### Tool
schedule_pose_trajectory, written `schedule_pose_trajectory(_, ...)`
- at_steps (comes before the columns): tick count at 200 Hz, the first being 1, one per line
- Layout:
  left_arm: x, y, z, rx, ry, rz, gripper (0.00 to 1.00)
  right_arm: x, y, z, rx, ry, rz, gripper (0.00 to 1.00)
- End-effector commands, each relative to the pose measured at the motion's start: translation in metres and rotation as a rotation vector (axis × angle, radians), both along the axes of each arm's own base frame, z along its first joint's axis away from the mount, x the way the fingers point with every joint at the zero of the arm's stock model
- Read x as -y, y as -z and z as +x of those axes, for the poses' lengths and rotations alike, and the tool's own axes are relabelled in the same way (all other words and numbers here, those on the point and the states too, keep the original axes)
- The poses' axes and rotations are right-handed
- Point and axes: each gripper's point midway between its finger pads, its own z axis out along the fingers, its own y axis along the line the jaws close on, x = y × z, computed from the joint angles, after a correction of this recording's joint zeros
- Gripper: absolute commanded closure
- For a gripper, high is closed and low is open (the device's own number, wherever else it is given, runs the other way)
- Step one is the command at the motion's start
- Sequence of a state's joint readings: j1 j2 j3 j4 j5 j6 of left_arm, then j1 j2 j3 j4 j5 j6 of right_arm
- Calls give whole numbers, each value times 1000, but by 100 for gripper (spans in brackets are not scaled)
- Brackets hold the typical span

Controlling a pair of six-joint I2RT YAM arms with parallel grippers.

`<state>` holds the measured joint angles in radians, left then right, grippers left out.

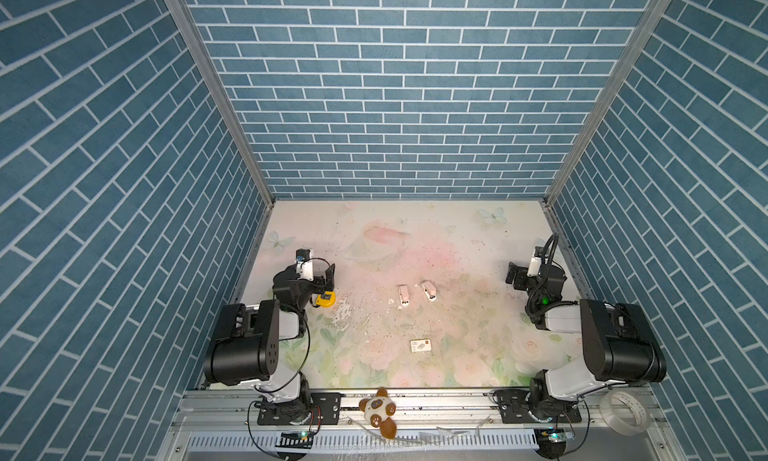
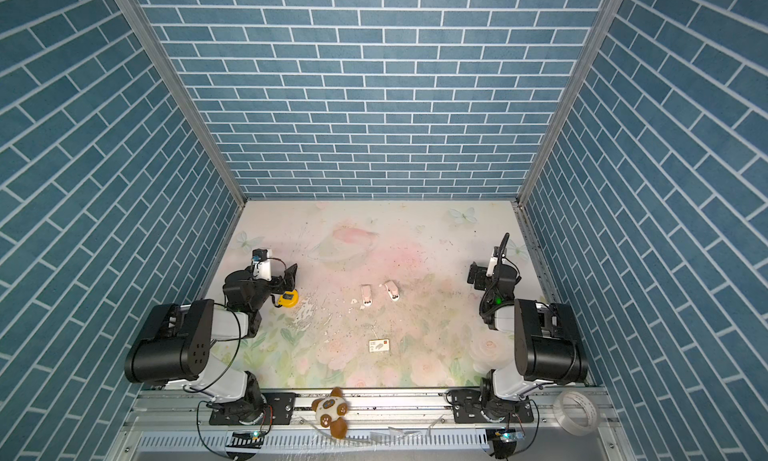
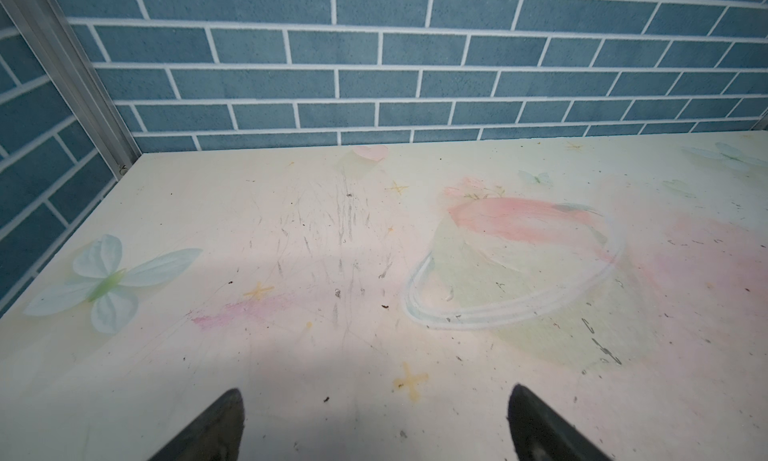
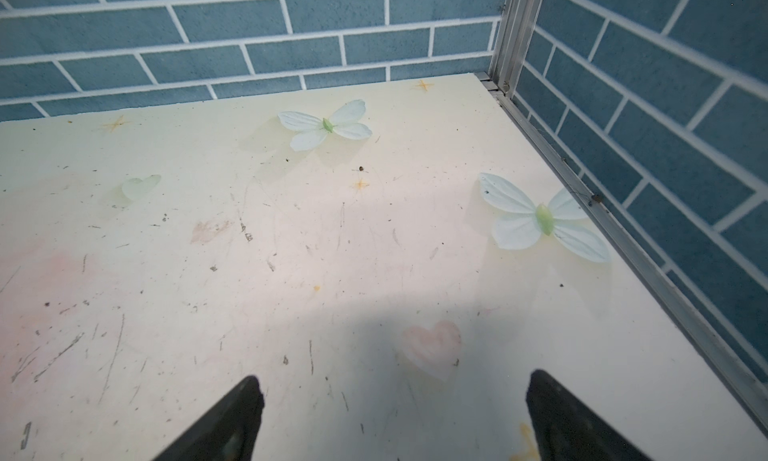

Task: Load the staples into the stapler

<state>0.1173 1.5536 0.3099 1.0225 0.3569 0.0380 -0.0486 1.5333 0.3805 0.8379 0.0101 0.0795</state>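
Note:
A small pale pink stapler [image 1: 403,293] [image 2: 366,295] lies mid-table, with a similar pale piece [image 1: 429,290] [image 2: 391,290] just right of it. The staples' white sleeve with dark marks [image 1: 420,346] [image 2: 379,345] lies flat nearer the front; no strips show. My left gripper [image 1: 328,274] [image 2: 291,274] [image 3: 376,396] hovers open and empty at the left, well away from them. My right gripper [image 1: 513,276] [image 2: 473,274] [image 4: 395,382] is open and empty at the far right. Both wrist views show only bare printed tabletop between the fingertips.
A yellow tape measure [image 1: 325,299] [image 2: 288,299] sits beside the left arm. White flakes [image 1: 345,313] litter the mat near it. A plush toy [image 1: 379,411] and a clear tape roll [image 1: 624,413] rest on the front rail. Blue brick walls enclose three sides.

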Motion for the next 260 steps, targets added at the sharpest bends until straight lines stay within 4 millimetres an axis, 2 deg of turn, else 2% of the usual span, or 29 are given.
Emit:
schedule_pose_trajectory(1,3,-8,4,21,12,7,1,-1,-7,7,19,-22,-31,1)
schedule_pose_trajectory(99,9,-6,6,4,44,23,0,-2,-7,7,20,-26,-23,1)
schedule_pose_trajectory(132,15,-10,5,5,78,31,0,3,-9,5,28,2,-24,1)
schedule_pose_trajectory(154,15,-11,4,15,73,28,0,12,-21,4,3,59,-20,2)
schedule_pose_trajectory(187,11,-18,-2,51,46,28,1,18,-55,-2,8,97,-28,2)
schedule_pose_trajectory(202,15,-28,-6,50,71,27,0,21,-65,-8,-28,128,-6,1)
schedule_pose_trajectory(216,14,-47,-5,23,63,29,0,19,-70,-15,-97,141,33,1)
schedule_pose_trajectory(238,20,-72,-4,-41,114,41,0,24,-85,-30,-153,290,231,1)
schedule_pose_trajectory(260,23,-93,-8,-149,132,29,0,-27,-101,-45,-200,51,397,1)
